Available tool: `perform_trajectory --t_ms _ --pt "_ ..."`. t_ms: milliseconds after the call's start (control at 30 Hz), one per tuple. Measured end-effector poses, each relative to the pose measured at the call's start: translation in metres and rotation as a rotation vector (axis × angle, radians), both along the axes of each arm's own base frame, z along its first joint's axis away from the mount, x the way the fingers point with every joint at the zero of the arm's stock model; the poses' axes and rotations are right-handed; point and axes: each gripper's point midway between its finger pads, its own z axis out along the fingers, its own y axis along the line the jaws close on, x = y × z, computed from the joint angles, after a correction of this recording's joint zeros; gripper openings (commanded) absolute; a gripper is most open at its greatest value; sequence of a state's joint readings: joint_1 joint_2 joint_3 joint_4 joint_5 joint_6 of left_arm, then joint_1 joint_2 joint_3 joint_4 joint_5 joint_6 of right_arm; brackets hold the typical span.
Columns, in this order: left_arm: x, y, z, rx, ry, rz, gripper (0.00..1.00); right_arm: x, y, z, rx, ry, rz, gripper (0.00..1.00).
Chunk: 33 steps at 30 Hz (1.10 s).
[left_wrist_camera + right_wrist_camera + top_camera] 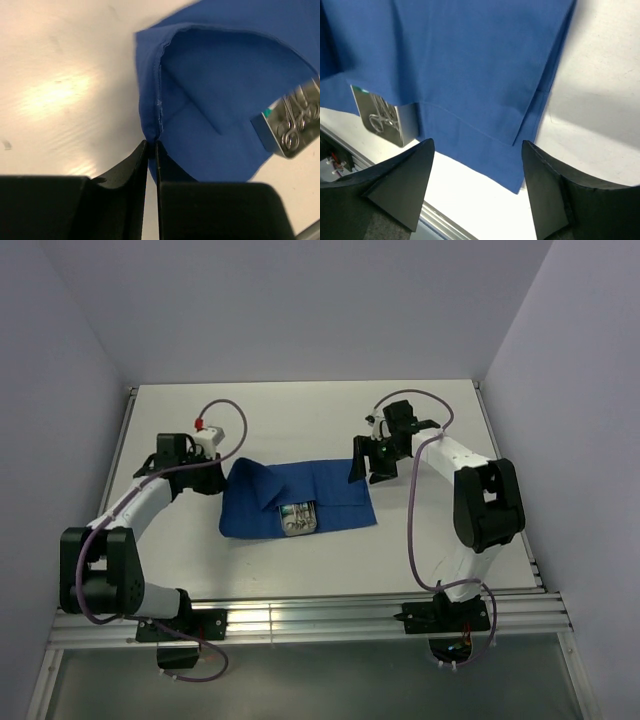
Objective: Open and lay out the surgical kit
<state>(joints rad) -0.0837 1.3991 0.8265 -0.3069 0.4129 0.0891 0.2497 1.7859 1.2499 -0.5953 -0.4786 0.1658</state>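
The surgical kit lies mid-table: a royal-blue cloth wrap (325,492) spread flat on its right half, with a steel tray (298,519) of ring-handled instruments uncovered at its near edge. My left gripper (222,480) sits at the cloth's left end. In the left wrist view its fingertips (151,142) pinch a raised fold of the cloth (225,100), the tray (295,125) lying beyond. My right gripper (368,468) hovers at the cloth's right end. Its jaws (477,150) stand wide open above the cloth's corner (470,60), holding nothing; the tray (382,117) shows at left.
White tabletop (300,420) with side rails; a metal rail (300,620) runs along the near edge between the arm bases. Grey walls enclose the back and both sides.
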Motion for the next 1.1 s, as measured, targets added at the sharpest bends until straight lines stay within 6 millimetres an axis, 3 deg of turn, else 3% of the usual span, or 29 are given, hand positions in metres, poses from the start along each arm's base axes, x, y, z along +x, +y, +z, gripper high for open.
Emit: perform_trajectory --t_ms 100,300,333,367,400,600,733,833,933,1100 --pt "0.014 0.024 0.009 -0.045 -0.021 0.040 0.09 0.000 0.000 0.005 0.003 -0.014 0.003 0.71" --pt "0.037 0.069 0.022 -0.091 -0.051 0.075 0.34 -0.003 -0.002 0.004 -0.005 0.000 0.001 0.69" --pt "0.036 0.075 0.022 -0.101 -0.051 0.081 0.49 -0.003 -0.002 0.004 -0.005 0.001 0.001 0.69" --pt "0.035 0.081 0.023 -0.105 -0.063 0.081 0.58 -0.003 -0.002 0.004 -0.006 0.002 0.000 0.69" --pt "0.034 0.086 0.024 -0.112 -0.072 0.085 0.59 -0.003 -0.002 0.004 -0.006 0.003 0.001 0.69" --pt "0.028 0.098 0.042 -0.087 -0.161 0.070 0.56 -0.004 -0.002 0.004 -0.008 0.001 0.004 0.59" --pt "0.032 0.099 0.058 -0.071 -0.214 0.019 0.45 -0.004 0.000 0.007 0.009 0.005 0.008 0.47" --pt "0.037 0.101 0.066 -0.064 -0.229 0.013 0.46 -0.004 0.006 0.009 0.026 0.007 0.005 0.45" --pt "0.042 0.102 0.062 -0.068 -0.208 0.029 0.47 -0.005 0.016 0.010 0.026 0.003 0.005 0.44" --pt "0.039 0.098 0.046 -0.081 -0.139 0.069 0.49 -0.008 0.048 0.006 0.000 0.010 0.038 0.42"
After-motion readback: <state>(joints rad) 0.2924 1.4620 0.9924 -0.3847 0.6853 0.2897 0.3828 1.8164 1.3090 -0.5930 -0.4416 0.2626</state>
